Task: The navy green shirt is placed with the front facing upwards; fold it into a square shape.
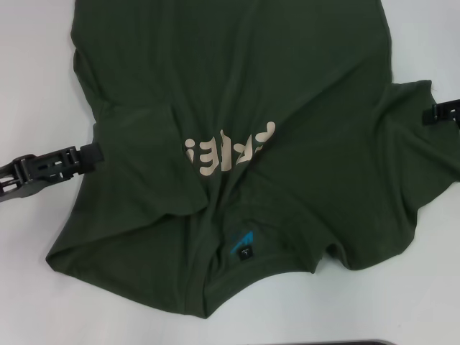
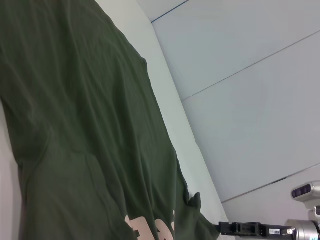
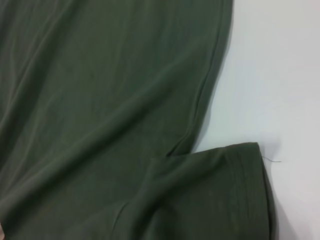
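Note:
The navy green shirt (image 1: 287, 108) lies front up across the white table, collar toward me, with beige lettering (image 1: 226, 154) and a blue neck label (image 1: 243, 244). My left gripper (image 1: 97, 153) is over its left side edge at chest height and is part open above the cloth, which bunches into a fold there. My right gripper (image 1: 428, 113) is open at the right side edge, where the fabric rises to a peak. The left wrist view looks along the stretched shirt (image 2: 75, 125) to the right gripper (image 2: 222, 228). The right wrist view shows the shirt (image 3: 100, 100) and a sleeve hem (image 3: 210, 190).
Bare white table (image 1: 36, 72) shows on both sides of the shirt and in front of the collar. A dark strip (image 1: 323, 343) runs along the near edge of the head view. Pale wall panels (image 2: 250, 100) stand beyond the table.

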`<state>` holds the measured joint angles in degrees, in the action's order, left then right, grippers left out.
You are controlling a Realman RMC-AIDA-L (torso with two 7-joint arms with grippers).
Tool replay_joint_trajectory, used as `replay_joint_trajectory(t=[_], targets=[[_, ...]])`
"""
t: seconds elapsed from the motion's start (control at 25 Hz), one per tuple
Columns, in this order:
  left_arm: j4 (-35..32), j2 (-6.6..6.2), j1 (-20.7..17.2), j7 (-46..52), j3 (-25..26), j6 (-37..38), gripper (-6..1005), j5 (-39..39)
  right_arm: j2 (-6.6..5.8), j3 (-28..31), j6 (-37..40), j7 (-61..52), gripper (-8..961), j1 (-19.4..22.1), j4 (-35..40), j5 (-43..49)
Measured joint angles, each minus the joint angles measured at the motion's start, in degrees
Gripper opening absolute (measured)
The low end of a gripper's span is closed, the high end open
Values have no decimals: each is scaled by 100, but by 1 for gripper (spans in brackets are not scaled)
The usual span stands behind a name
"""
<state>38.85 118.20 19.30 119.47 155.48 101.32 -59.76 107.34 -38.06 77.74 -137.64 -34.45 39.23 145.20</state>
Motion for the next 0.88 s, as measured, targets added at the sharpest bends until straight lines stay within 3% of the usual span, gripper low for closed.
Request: replay_joint_trajectory(t=[0.4,0.88], targets=[[0,2,-14,-3,0,-12,655,0,84,-44,-98,-22,864,-26,-25,0],[0,11,-9,8,0,-43,656,0,87,-9,-144,15,863,-119,-216,-44]])
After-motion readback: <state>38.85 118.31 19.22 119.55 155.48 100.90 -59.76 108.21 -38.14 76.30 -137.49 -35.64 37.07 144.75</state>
